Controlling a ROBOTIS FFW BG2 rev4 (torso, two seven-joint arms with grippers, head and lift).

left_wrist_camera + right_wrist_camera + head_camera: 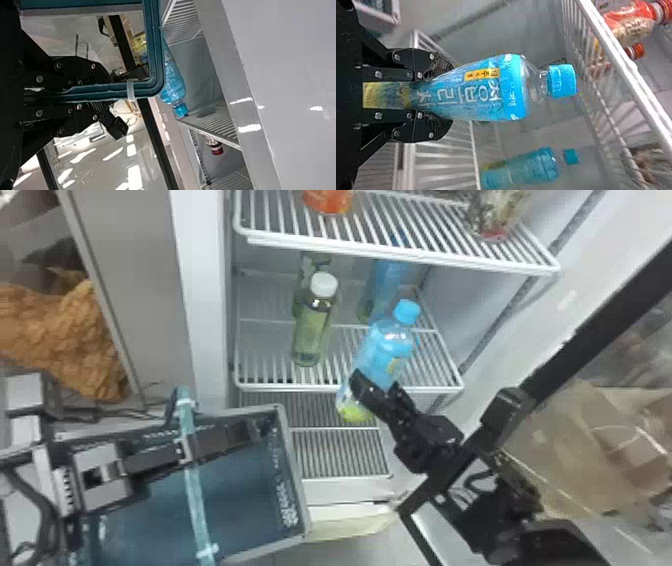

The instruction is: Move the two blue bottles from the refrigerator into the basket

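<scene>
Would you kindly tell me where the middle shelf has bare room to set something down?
On the middle shelf, bare slats show between its left edge and the front green bottle, and at the front right corner. It is crowded where the right gripper holds a blue bottle, with another blue bottle behind.

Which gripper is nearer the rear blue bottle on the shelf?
Right. The right gripper holds the front blue bottle, ahead of the rear one; the left gripper is farther off, gripping the basket, left of and below that shelf.
</scene>
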